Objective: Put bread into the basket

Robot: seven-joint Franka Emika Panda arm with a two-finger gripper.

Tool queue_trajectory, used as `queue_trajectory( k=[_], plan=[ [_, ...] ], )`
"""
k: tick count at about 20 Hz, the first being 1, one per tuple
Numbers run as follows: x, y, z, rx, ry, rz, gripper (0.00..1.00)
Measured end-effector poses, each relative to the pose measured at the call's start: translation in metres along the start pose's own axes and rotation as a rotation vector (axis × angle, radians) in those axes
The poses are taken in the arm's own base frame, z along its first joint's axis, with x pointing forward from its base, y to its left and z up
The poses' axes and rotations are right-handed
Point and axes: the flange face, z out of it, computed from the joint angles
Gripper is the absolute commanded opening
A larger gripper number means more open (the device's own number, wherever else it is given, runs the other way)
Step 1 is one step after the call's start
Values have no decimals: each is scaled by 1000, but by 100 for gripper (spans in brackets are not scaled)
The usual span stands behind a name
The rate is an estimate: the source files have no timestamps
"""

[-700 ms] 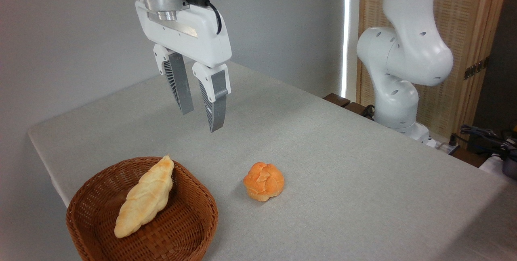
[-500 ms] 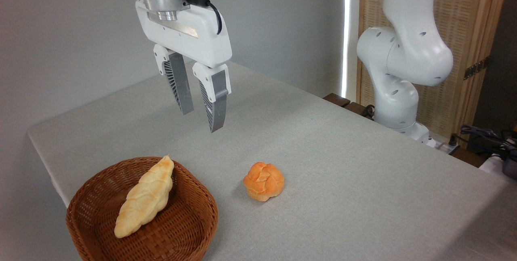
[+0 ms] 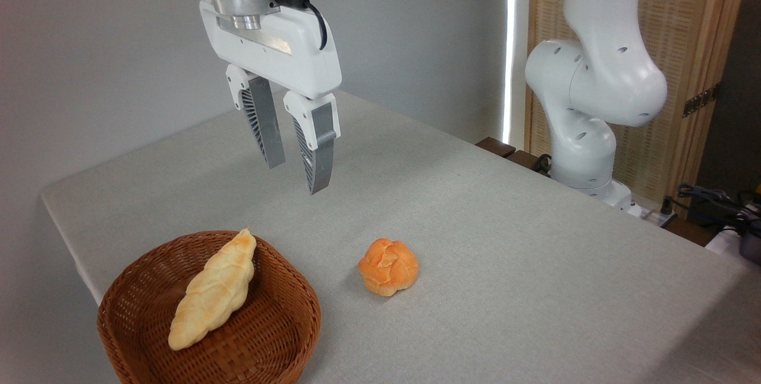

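Bread [image 3: 388, 266] is my concern, but I take things by size, starting with the table [image 3: 505, 241]. It is covered in pale grey cloth and runs from the far left corner down toward the near right, filling most of the view. My arm [image 3: 594, 75] is white, with its base at the table's far right edge in front of a slatted wooden screen [image 3: 701, 27]. It rises out of the top of the view and comes back down at the upper left, where it carries my hand [image 3: 295, 177].

My hand hangs in the air well above the table, fingers [image 3: 315, 152] pointing down and tilted slightly. They are spread, with a clear gap between the tips, and they pinch nothing. A black cable [image 3: 309, 12] loops at the wrist.

Next comes the basket [image 3: 279, 336], round, woven and reddish-brown, at the near left corner of the table. A loaf [image 3: 214, 292], long, pale yellow and braided, lies slanted inside it, its upper end leaning on the far rim.

Smallest is the bread, a round orange-brown bun with a cracked top. It sits on the cloth just right of the basket, apart from it, and lower and a little right of my fingertips, untouched.
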Motion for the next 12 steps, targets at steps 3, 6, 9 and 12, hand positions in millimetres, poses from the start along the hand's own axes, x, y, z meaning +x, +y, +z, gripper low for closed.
queue_trajectory(
  k=[3,6,9,12],
  plan=[
    [0,0,1,-1,-1,0,100],
    [0,0,1,-2,-2,0,100],
    [0,0,4,-5,-6,0,100],
    [-1,0,8,-10,-13,0,100]
  ],
)
